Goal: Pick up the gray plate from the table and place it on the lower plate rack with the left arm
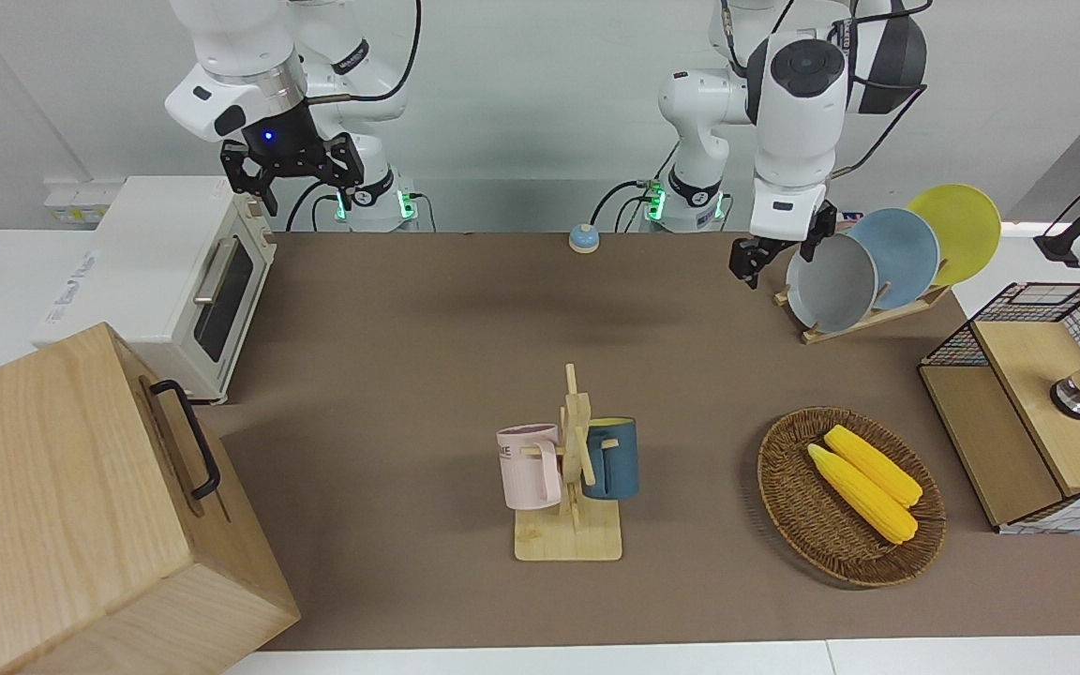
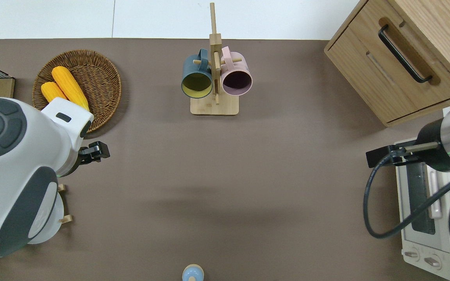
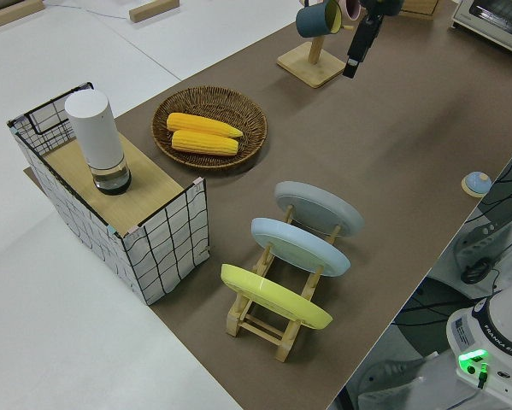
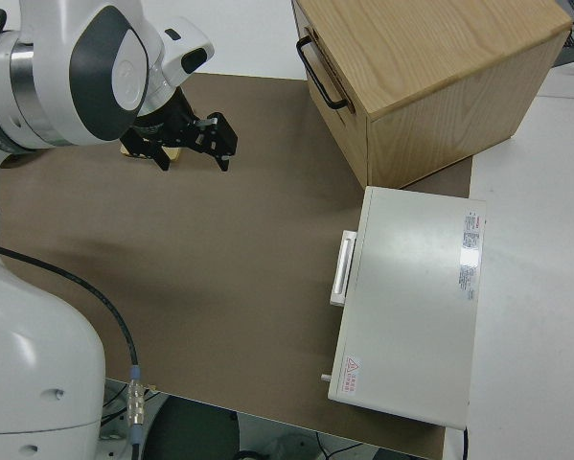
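The gray plate (image 1: 831,283) stands slanted in the end slot of the lower plate rack (image 1: 863,322), the slot nearest the table's middle; the left side view shows it there too (image 3: 320,207). My left gripper (image 1: 781,251) is open and empty, clear of the plate. It hangs over the brown mat (image 1: 409,309) next to the rack, on the side toward the wicker basket. One of its fingers (image 2: 94,151) shows in the overhead view. The right gripper (image 1: 289,173) is open, and its arm is parked.
A light-blue plate (image 1: 901,258) and a yellow plate (image 1: 957,232) fill the rack's other slots. A wicker basket with corn (image 1: 849,497), a wooden mug stand with two mugs (image 1: 570,469), a toaster oven (image 1: 193,281), a wooden drawer box (image 1: 81,506) and a wire-sided box (image 1: 1037,412) stand around.
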`<state>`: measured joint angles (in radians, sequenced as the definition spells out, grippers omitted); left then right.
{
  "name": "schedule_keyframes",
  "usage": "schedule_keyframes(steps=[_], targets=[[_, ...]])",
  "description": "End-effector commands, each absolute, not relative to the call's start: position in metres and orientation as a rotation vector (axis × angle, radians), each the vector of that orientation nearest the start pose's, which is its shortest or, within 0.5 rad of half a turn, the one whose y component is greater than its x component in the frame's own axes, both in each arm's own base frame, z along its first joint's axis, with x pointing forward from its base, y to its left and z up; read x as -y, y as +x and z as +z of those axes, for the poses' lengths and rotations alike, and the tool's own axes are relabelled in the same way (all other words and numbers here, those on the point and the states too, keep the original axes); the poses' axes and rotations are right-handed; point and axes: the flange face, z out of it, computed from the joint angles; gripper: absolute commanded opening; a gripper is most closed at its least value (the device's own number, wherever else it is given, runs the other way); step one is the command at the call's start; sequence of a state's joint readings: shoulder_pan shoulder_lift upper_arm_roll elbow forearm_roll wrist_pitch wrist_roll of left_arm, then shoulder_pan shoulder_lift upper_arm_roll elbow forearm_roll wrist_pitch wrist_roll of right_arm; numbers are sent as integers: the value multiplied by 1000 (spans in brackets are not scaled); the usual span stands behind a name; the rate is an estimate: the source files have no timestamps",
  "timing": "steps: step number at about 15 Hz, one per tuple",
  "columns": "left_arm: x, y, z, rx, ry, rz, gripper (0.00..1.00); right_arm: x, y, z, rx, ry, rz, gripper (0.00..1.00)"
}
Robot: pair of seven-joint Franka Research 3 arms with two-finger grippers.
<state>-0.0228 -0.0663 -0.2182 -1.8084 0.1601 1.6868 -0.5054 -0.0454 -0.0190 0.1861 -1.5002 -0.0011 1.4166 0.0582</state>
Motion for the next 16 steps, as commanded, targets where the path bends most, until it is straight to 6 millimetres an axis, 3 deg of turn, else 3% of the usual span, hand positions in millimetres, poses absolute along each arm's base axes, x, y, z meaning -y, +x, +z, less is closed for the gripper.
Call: schedule_keyframes(steps=[1, 4, 8, 16], targets=[[113, 525, 600, 135, -3090, 48, 987, -75, 525, 657, 127, -3139, 109, 990], [109, 522, 615, -53, -3097, 61, 989, -75, 525, 657, 127, -3139, 109, 987], [85, 519, 628, -263, -3145, 51, 991, -75, 525, 657, 127, -3139, 109, 987], [86, 512, 637, -261, -3159, 48, 998, -75, 525, 657, 127, -3139, 109, 990]])
